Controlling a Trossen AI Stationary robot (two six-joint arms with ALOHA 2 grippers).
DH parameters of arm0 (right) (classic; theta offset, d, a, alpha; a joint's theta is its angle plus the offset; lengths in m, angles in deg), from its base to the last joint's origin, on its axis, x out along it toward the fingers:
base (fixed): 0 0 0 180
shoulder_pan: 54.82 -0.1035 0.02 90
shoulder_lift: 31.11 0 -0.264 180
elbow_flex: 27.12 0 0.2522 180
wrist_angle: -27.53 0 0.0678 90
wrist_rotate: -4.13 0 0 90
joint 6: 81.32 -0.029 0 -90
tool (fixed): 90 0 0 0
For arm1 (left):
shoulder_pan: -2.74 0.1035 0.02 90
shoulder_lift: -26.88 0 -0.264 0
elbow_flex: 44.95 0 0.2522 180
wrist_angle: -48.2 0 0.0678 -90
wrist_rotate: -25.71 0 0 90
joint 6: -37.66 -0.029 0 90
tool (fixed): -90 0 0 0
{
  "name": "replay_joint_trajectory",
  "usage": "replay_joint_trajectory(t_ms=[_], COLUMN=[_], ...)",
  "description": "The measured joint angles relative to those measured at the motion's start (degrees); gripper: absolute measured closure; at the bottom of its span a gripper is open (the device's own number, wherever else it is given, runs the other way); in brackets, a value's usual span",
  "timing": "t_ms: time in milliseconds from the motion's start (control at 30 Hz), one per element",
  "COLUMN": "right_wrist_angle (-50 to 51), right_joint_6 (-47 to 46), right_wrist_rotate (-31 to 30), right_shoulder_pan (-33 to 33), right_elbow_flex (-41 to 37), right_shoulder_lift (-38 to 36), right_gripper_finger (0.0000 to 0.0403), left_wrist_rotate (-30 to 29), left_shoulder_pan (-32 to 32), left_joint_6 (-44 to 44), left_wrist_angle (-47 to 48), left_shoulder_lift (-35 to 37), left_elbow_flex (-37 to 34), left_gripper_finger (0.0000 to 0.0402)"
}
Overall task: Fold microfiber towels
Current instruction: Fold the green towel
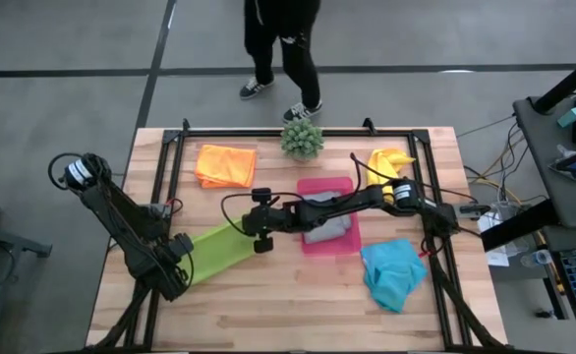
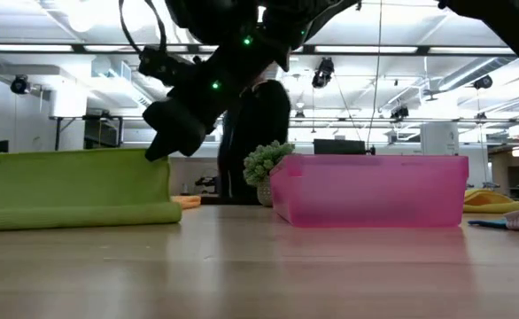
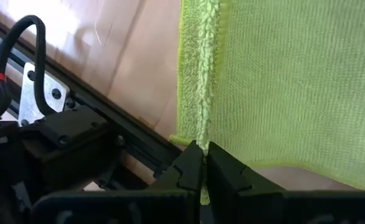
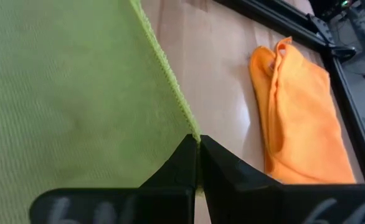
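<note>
The lime green towel (image 1: pixel 217 250) stretches between my two grippers at the table's near left. My left gripper (image 1: pixel 179 258) is shut on its left end and my right gripper (image 1: pixel 259 237) on its right end. In the low view the towel (image 2: pixel 73 188) stands as an upright sheet, its rounded lower part resting on the table. An orange towel (image 1: pixel 226 164) lies folded at the far left, a yellow one (image 1: pixel 388 162) at the far right and a turquoise one (image 1: pixel 394 273) at the near right. A grey towel (image 1: pixel 330 229) lies in the pink tray (image 1: pixel 339 186). My left gripper pinches the green towel's hemmed edge (image 3: pixel 204 127) between its two fingers, which point steeply down and lie in line with the hem. One layer or several, I cannot tell. The cloth spreads away from the fingers. My right gripper pinches the green towel's stitched edge (image 4: pixel 184 117) between its two fingers, at the upper right corner (image 2: pixel 160 156). The fingers slant down from the table's right. The held edge is raised, and the towel's lower part lies on the table.
A small potted plant (image 1: pixel 301 139) stands at the far edge in the middle. A black metal frame (image 1: pixel 160 177) runs around the table top. A person (image 1: pixel 280 49) stands beyond the far edge. Bare wood shows along the near edge.
</note>
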Motion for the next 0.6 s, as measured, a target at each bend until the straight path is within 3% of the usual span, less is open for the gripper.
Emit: replay_joint_trajectory(t_ms=[133,400,600], right_wrist_angle=[-0.25,-1.12,-1.1], right_joint_6=[1.27,-0.44,-3.11], right_wrist_rotate=[-0.09,-0.33,-0.28], right_shoulder_pan=[-0.01,0.99,0.94], right_elbow_flex=[0.18,0.15,0.15], right_shoulder_lift=[0.62,1.37,0.48], right_gripper_finger=[0.0387,0.0334,0.0305], left_wrist_rotate=[0.0,-0.52,-1.5], left_shoulder_pan=[0.01,0.35,0.35], left_joint_6=[0.03,0.01,-0.02], left_wrist_angle=[-0.44,-0.44,-0.4], left_shoulder_lift=[-0.04,-0.28,-0.28], left_elbow_flex=[-0.81,-1.22,-1.46], left_gripper_finger=[0.0402,0.0399,0.0347])
